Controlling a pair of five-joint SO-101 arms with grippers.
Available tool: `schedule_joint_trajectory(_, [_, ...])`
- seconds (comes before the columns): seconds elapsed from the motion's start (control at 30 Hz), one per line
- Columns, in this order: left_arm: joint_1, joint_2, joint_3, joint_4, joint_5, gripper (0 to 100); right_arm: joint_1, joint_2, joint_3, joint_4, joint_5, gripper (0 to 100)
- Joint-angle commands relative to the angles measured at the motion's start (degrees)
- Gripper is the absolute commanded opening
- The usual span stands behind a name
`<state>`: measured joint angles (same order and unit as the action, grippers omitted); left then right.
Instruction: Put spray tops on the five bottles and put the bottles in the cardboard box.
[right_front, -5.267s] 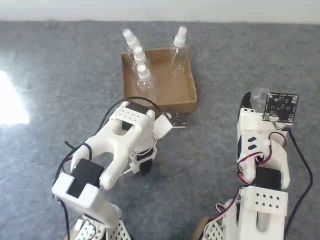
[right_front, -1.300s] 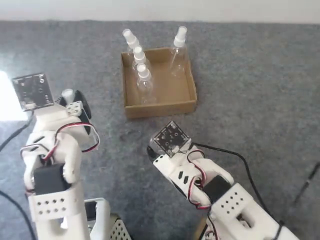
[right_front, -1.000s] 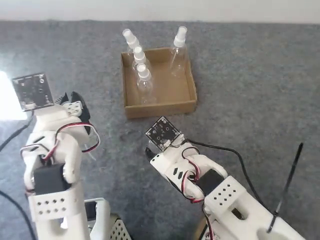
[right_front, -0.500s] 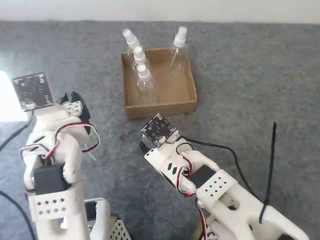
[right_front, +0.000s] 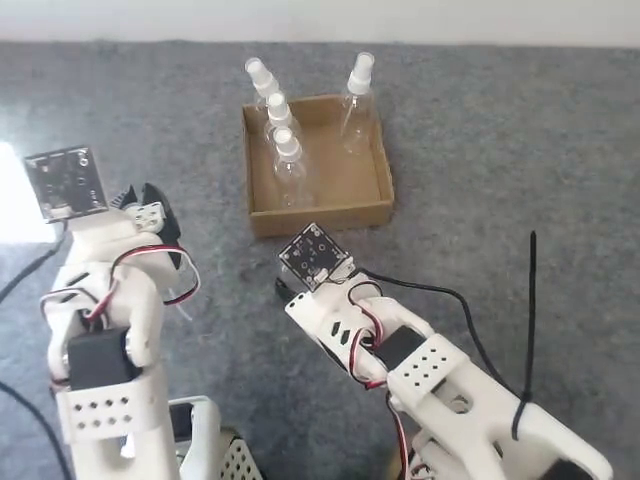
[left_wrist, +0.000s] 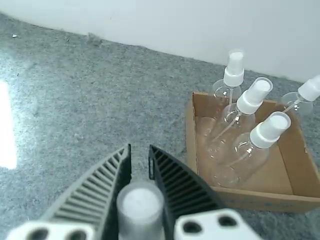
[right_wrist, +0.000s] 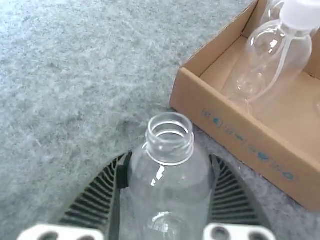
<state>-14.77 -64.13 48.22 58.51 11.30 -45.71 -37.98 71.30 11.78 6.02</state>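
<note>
A cardboard box (right_front: 372, 212) stands at the table's far middle, with several clear bottles (right_front: 290, 160) wearing white spray tops in it or at its far rim. The same box (left_wrist: 250, 197) and topped bottles (left_wrist: 250, 145) lie ahead of my left gripper (left_wrist: 140, 150), which is shut on a white spray top (left_wrist: 140, 206). That gripper (right_front: 143, 197) hovers left of the box. My right gripper (right_wrist: 170, 160) is shut on a clear bottle (right_wrist: 170, 175) with a bare open neck. It (right_front: 283, 290) sits just in front of the box's near wall (right_wrist: 240, 135).
Grey carpet (right_front: 480, 150) covers the table, with a white wall along the far edge. A black cable (right_front: 530, 300) rises beside the right arm. A bright patch of light (right_front: 20, 210) lies at the left.
The right arm has crept left and closer to the box's near wall, carrying the open bottle. The left arm has risen and shut on the spray top.
</note>
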Motion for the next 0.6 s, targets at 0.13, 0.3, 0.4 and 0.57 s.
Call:
schedule_joint_trajectory(0.13, [0.1,-1.3,-5.8,-1.6,3.1,1,2.4,-10.5,-3.3,8.8,1.1,10.7])
schedule_joint_trajectory(0.3, [0.3,-1.3,-9.5,-1.8,4.4,1,3.2,-13.9,-3.2,12.7,1.0,10.7])
schedule_joint_trajectory(0.4, [1.6,-1.3,-11.6,-2.0,5.7,1,3.2,-14.5,-3.2,13.6,0.7,10.7])
schedule_joint_trajectory(0.57, [5.9,-1.3,-15.0,-2.5,7.0,1,3.2,-14.4,-3.2,13.6,0.5,10.7])
